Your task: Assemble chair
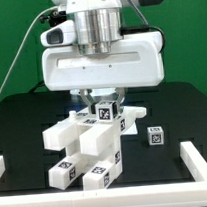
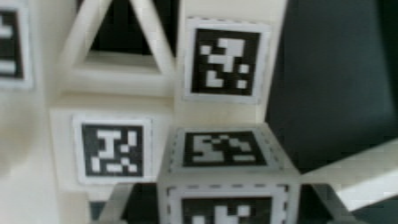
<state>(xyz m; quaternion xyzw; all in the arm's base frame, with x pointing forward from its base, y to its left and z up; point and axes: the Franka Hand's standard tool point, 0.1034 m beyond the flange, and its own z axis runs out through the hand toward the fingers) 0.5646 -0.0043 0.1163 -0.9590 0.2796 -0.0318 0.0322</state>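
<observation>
The partly built white chair [image 1: 87, 148] stands mid-table, a stack of blocky panels and posts with black-and-white tags. My gripper [image 1: 103, 104] is right above it and is shut on a tagged white cube [image 1: 105, 114] at the top of the stack. In the wrist view the gripper [image 2: 226, 205] has its jaws against both sides of that tagged cube [image 2: 226, 212]. Beyond it are an X-braced piece [image 2: 125, 55] and more tagged faces [image 2: 112, 150]. A small loose tagged part [image 1: 154, 136] lies on the table at the exterior view's right.
The thin white border frame shows at the exterior view's left [image 1: 0, 165] and right [image 1: 201, 167]. The table surface is black. The large robot arm [image 1: 100, 47] fills the upper middle and hides the parts behind it.
</observation>
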